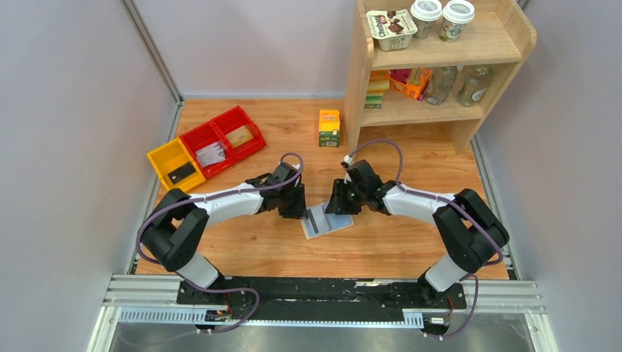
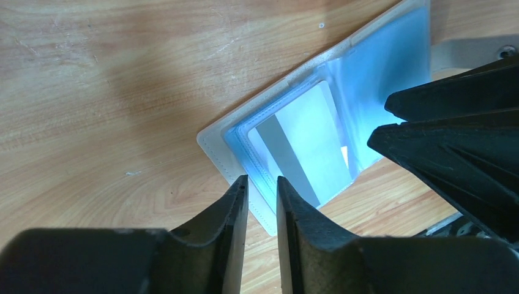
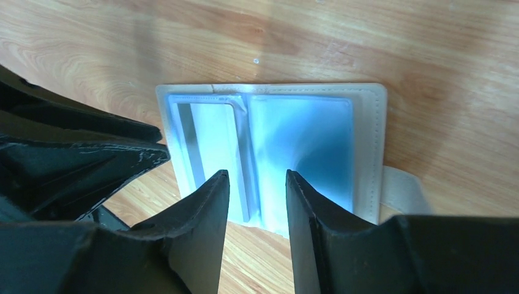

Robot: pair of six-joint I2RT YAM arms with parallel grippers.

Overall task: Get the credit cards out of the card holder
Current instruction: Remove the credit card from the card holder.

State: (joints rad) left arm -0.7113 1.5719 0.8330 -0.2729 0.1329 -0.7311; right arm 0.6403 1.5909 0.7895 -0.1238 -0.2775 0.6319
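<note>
Between both arms, wallet lies spread blue side up, so the pockets are reachable. Striped card sits sleeved. Left gripper is slightly parted and right gripper wider; both are empty, flanking it. Other pocket possibly empty; glare.

We see a wood-grain desk. Near its middle, the card holder lies spread open, blue inside up. At the far left, a yellow bin and two red bins sit in a touching row. A small yellow-green carton stands just beside the wooden shelf at the far right.
</note>
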